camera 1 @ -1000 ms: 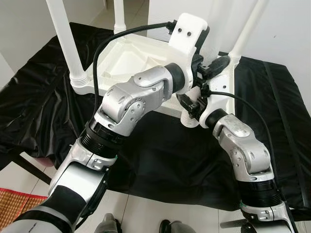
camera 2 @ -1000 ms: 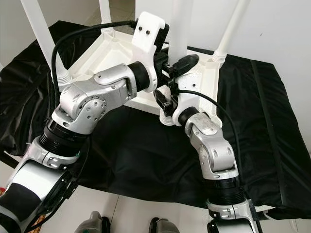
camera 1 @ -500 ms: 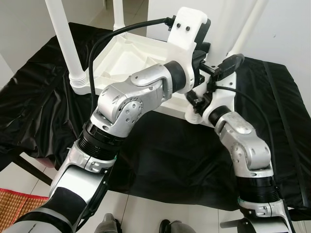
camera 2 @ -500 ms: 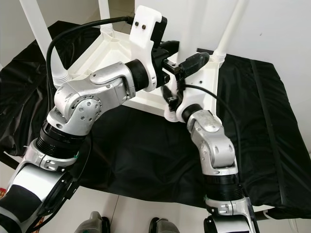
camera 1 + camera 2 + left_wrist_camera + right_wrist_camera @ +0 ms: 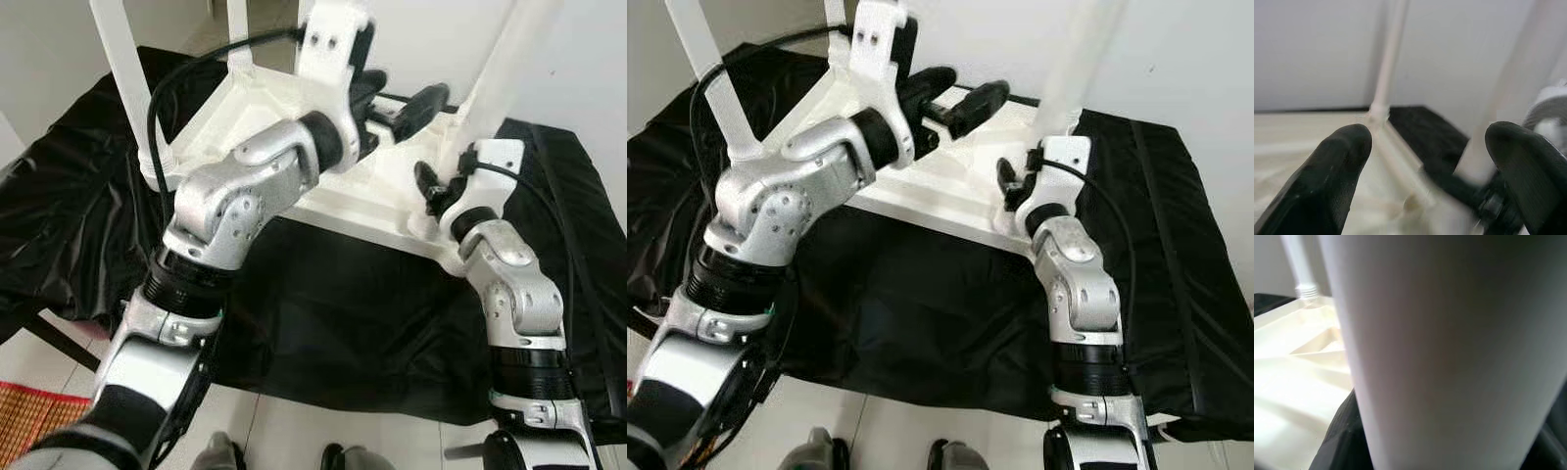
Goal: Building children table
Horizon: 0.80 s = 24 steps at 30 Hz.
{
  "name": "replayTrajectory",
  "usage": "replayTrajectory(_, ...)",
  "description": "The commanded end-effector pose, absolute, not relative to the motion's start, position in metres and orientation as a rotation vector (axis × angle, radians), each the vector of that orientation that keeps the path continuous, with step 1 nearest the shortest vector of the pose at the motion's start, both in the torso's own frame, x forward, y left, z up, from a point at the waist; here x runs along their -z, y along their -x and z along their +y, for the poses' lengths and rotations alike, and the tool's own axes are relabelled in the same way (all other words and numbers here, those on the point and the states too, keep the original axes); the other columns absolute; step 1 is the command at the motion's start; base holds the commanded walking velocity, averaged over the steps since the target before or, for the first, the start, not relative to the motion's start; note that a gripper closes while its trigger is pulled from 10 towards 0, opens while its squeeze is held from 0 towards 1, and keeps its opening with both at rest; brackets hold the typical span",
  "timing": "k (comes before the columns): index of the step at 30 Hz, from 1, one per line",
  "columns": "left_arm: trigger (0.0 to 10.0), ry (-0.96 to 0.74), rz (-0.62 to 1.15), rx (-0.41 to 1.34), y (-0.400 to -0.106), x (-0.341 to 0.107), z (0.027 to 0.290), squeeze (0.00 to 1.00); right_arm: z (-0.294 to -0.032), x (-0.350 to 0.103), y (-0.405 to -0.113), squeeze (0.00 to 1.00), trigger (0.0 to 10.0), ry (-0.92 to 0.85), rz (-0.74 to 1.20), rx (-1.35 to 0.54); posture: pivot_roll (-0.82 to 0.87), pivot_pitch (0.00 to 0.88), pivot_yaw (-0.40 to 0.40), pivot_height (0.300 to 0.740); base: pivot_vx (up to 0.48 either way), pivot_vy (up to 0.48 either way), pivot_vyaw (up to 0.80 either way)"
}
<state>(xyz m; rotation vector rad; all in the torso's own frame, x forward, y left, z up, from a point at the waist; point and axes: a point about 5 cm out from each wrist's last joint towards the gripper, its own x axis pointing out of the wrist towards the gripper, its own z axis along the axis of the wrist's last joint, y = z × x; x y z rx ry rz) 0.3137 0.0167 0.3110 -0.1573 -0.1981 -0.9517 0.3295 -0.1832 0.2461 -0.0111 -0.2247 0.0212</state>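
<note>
A white children's table (image 5: pixel 338 191) lies upside down on a black cloth (image 5: pixel 343 313), its legs pointing up. My left gripper (image 5: pixel 397 98) hovers open over the underside near the far right corner, and its two black fingertips (image 5: pixel 1337 181) stand wide apart with nothing between them. My right gripper (image 5: pixel 431 186) is at the base of the near right leg (image 5: pixel 495 83), which looks blurred. In the right wrist view this white leg (image 5: pixel 1449 333) sits between the black fingers (image 5: pixel 1344 431), held close.
Two more white legs stand at the left (image 5: pixel 118 69) and at the back (image 5: pixel 240 39). A white wall rises just behind the table. The black cloth drapes over the near edge, and a red mat (image 5: pixel 24 421) lies on the tiled floor below left.
The table's near right leg has swung to the right along with my right gripper. My left gripper has shifted slightly to the left over the underside.
</note>
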Motion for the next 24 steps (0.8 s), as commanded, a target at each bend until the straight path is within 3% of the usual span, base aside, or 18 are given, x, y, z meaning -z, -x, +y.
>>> replayTrajectory(1, 10.0, 0.124, -0.189, 0.981, -0.313, -0.302, 0.012, 0.0, -0.195, -0.244, -0.328, 0.0, 10.0, 0.006, -0.247, 0.048, 0.02, 0.119, -0.048, 0.74, 0.0, 0.0, 0.0)
replayTrajectory(9, 10.0, 0.033, -0.131, 0.878, -0.319, -0.251, 0.009, 0.0, -0.208, -0.23, -0.322, 0.0, 10.0, -0.009, -0.305, 0.129, 0.02, 0.117, -0.042, 0.74, 0.0, 0.0, 0.0)
replayTrajectory(24, 10.0, -0.052, -0.134, 0.776, -0.322, -0.22, 0.016, 0.0, -0.228, -0.21, -0.318, 0.0, 10.0, -0.015, -0.311, 0.236, 0.02, 0.121, -0.038, 0.74, 0.0, 0.0, 0.0)
